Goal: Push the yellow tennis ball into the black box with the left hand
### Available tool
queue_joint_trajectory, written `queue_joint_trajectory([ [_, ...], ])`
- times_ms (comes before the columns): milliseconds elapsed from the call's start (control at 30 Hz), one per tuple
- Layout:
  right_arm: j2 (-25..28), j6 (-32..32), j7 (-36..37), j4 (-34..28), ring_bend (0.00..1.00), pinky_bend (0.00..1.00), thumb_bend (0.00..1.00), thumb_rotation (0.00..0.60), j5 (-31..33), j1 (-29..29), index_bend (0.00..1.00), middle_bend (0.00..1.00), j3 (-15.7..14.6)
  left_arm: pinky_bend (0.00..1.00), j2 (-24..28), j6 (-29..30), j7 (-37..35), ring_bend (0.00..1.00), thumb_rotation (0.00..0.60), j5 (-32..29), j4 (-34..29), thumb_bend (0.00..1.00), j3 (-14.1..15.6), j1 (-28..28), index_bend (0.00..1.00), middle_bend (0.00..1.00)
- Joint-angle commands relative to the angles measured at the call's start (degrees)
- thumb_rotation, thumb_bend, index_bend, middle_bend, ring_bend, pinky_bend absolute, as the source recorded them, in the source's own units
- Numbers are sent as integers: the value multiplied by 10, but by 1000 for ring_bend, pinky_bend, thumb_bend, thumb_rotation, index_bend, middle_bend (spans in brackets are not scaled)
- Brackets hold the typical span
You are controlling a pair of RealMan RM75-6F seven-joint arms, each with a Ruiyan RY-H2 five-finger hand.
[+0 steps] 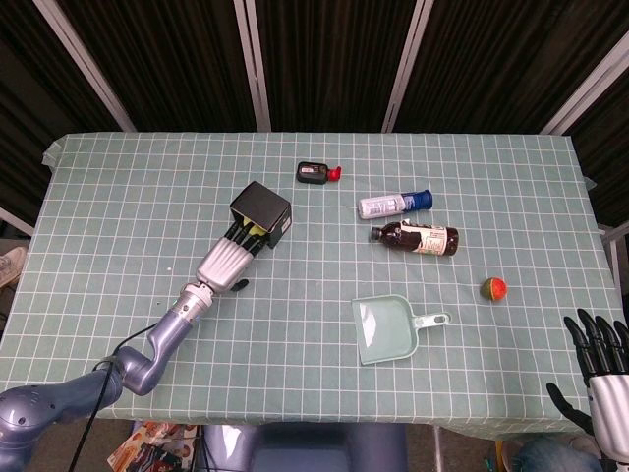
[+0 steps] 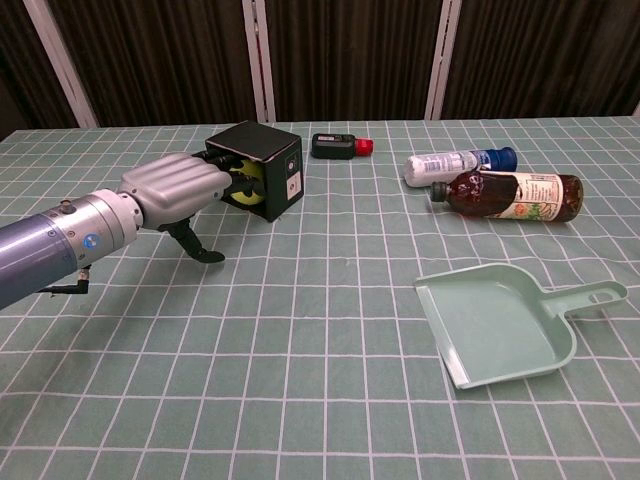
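Left hand reaches flat across the counter, fingers extended close together, tips in the open mouth of the black box, touching the yellow tennis ball; nothing gripped. Ball sits just inside the box opening, partly hidden by the fingers. Box lies on its side, turned at an angle, opening toward the hand. Right hand at the counter's near right corner, off the surface, fingers spread, holding nothing.

Green dustpan right of centre, handle pointing right. Brown bottle on its side behind it; white bottle with blue cap just beyond. Small black device with red end near the far edge. Small red-green ball at right, well apart.
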Motion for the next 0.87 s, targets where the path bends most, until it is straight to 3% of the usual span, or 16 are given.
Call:
queue_joint_trajectory([
  [33,-2,-3,-4,-1,0,0,258,600,0,1,0,0,0,6,19,15,-10,19,542,13,-29,162,10,8,150,197],
  [200,-4,-3,-12,-3,0,0,258,600,-1,0,0,0,0,210,69,25,-21,101,533,29,-115,157,28,22,165,253],
  [267,-4,-3,-13,-3,0,0,258,600,0,0,0,0,0,241,91,31,-33,129,518,39,-146,156,39,30,174,270],
  [433,-5,-6,-14,-3,0,0,258,600,4,2,0,0,3,198,171,128,-68,131,488,104,-242,153,97,90,171,259],
  [600,-8,-15,-22,-6,0,0,258,600,10,5,0,0,4,142,282,181,9,126,492,78,-393,151,163,182,120,212],
  [733,-12,-22,-31,-8,0,0,258,600,14,8,0,0,5,109,297,278,-1,115,491,111,-385,142,193,259,108,206],
  [867,-14,-26,-37,-8,0,0,258,600,13,9,0,0,3,93,297,314,20,108,484,135,-378,135,190,285,93,188],
])
